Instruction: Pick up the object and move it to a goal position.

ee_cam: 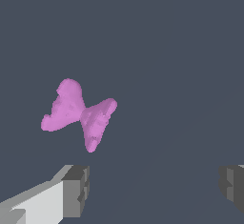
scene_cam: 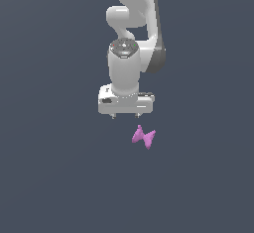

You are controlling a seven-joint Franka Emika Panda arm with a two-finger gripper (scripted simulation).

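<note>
The exterior view looks steeply down, perhaps from in front, at the arm (scene_cam: 131, 53); the wrist view sits close — both share the pink object (scene_cam: 144, 137) (ee_cam: 78, 113).

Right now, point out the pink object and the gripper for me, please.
pink object (scene_cam: 144, 137): exterior view, on its narrow middle waist.
pink object (ee_cam: 81, 113): wrist view, where its two lobes join.
gripper (scene_cam: 125, 115): exterior view, midway between its fingertips, jaws open.

no readable txt, no labels, brands, nos. or signs in either view
</note>
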